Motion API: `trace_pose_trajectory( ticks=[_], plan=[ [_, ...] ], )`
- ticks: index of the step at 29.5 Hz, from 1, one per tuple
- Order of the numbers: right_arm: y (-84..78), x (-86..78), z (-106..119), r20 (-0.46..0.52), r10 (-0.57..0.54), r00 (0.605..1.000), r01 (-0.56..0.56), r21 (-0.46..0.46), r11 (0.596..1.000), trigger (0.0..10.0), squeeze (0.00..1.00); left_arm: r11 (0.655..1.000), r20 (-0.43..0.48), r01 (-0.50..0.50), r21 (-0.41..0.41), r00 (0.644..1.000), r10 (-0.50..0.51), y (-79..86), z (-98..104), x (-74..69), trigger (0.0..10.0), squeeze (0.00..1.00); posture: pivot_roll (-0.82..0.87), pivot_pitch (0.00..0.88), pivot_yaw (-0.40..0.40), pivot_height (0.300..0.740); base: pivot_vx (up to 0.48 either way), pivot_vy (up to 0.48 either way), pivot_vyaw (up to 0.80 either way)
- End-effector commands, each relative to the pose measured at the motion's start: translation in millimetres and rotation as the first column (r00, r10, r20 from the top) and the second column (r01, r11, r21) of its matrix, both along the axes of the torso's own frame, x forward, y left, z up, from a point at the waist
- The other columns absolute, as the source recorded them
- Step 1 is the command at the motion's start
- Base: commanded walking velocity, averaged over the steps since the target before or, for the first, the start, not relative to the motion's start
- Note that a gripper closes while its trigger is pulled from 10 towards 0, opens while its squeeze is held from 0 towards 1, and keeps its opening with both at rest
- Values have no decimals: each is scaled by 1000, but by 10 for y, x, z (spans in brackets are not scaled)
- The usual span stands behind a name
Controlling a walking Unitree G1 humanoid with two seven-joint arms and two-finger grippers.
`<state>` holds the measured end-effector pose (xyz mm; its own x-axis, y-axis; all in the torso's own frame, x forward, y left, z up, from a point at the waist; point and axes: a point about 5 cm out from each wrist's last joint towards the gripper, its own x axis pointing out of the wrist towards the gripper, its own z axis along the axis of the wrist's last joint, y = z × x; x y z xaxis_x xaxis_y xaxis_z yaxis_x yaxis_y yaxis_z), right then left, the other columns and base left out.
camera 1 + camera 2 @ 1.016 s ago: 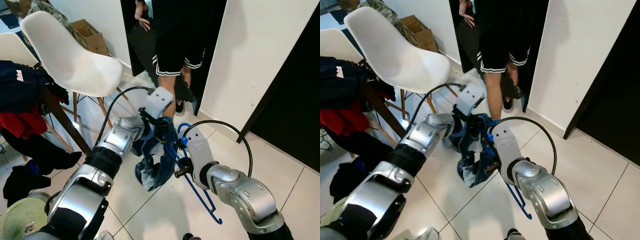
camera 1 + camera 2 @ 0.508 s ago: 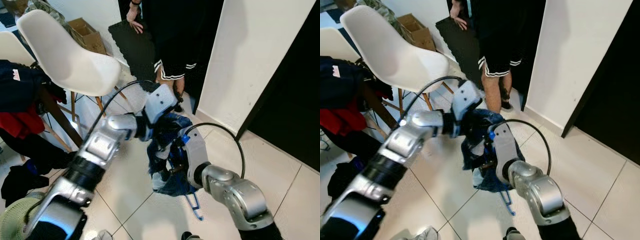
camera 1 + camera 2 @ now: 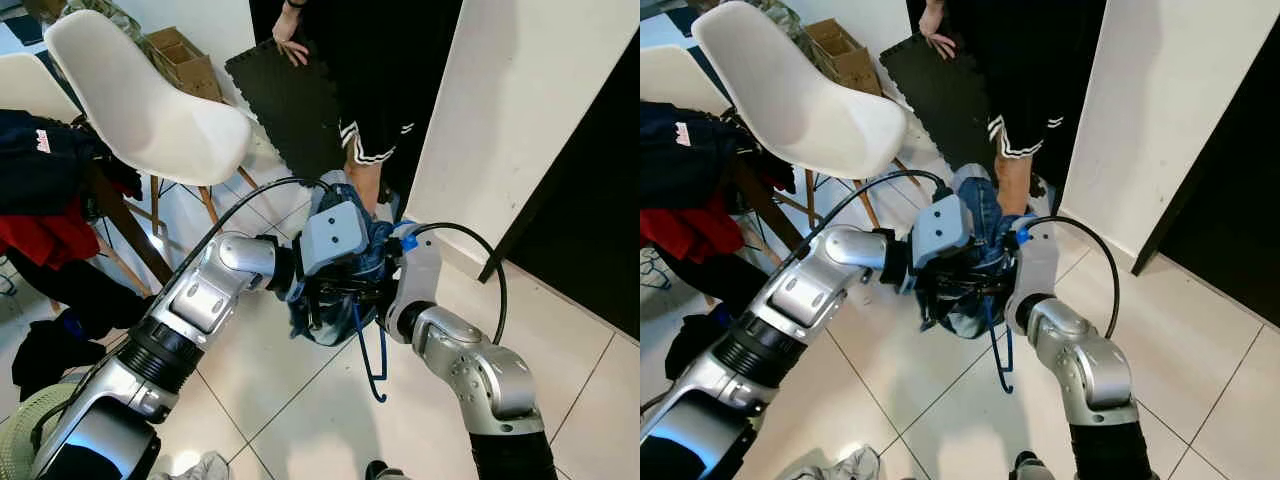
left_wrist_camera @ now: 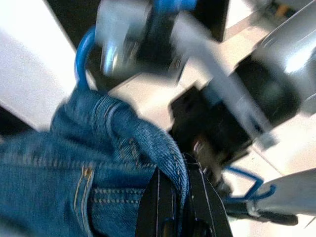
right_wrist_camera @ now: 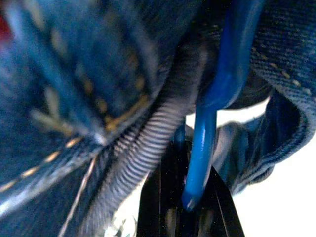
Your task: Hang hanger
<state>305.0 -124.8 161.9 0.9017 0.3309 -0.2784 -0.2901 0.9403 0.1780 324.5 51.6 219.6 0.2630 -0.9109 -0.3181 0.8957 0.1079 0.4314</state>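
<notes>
- Holding a bunched pair of blue denim jeans (image 3: pixel 340 300) between them, both arms meet mid-air over the white tiled floor (image 3: pixel 290 400).
- The left gripper (image 4: pixel 173 207) is pinched shut on a denim fold, so a hard tug could slip the cloth out.
- The right gripper (image 5: pixel 190 197) looks closed on the thin blue plastic hanger (image 3: pixel 372 350), whose lower end dangles below the jeans.
- Risky bit, probably: the hanger twists in that grip, or the jeans slide off it.
- A person's bare legs (image 3: pixel 365 185) stand just beyond the grippers, so swinging forward could bump them.
</notes>
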Motion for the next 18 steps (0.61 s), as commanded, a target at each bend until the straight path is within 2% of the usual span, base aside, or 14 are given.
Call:
trace_pose_trajectory(
  ticks=[1,7,11,12,13,14,15,17,18],
  plan=[
    [-40,22,98,71,-23,997,21,35,999,10000,0,997,-4,-66,26,998,66,114,-61,70,10000,0,71,254,70,740,0,0,0],
    [-41,28,140,103,-30,994,23,62,998,10000,0,988,-16,-146,-57,989,145,123,10,131,10000,0,70,249,67,740,0,0,0],
    [-49,33,166,118,-35,992,26,82,996,10000,0,985,-30,-155,-72,988,153,123,14,136,10000,0,71,248,66,740,0,0,0],
    [-54,36,178,125,-38,991,26,92,995,10000,0,985,-35,-153,-74,988,151,120,10,132,10000,220,71,248,66,740,0,0,0],
    [-54,36,178,125,-38,991,26,92,995,10000,0,985,-35,-153,-74,988,151,120,10,132,10000,220,71,248,66,740,0,0,0],
    [-54,36,209,141,-38,989,22,112,993,10000,0,987,-74,-123,-99,990,116,85,8,85,10000,980,72,249,65,740,0,0,0],
    [-52,36,242,157,-37,987,16,130,991,10000,0,988,-110,-94,-124,991,80,47,6,35,10000,1000,72,248,64,740,0,0,0],
    [-52,36,242,157,-37,987,16,130,991,10000,0,988,-110,-94,-124,991,80,47,6,35,10000,1000,72,248,64,740,0,0,0],
    [-48,37,277,174,-36,984,11,146,989,10000,0,989,-136,-60,-135,990,41,12,-4,-19,10000,1000,72,248,64,740,0,0,0]
  ],
)
